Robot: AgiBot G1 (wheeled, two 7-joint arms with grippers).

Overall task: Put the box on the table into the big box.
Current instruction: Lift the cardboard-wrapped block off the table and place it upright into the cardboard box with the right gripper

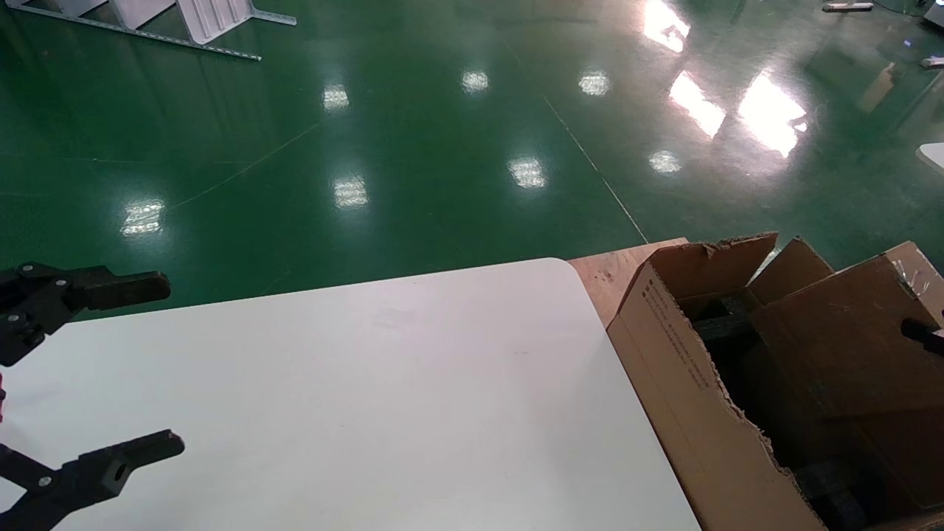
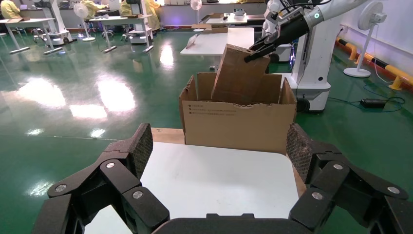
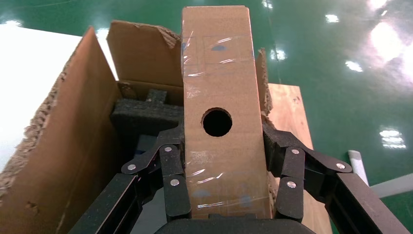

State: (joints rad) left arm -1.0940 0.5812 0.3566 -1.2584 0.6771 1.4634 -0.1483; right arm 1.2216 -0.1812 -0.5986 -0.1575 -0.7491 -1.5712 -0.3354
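Clamped between both fingers of the right gripper (image 3: pixel 226 195), the box (image 3: pixel 221 112) hangs tilted over the big box (image 1: pixel 708 413), partly inside it. It looks light and stiff, its taped faces perhaps slippery; the long sides suit gripping. Over the table (image 1: pixel 369 383), the left gripper (image 2: pixel 214 161) idles, spread wide and empty.
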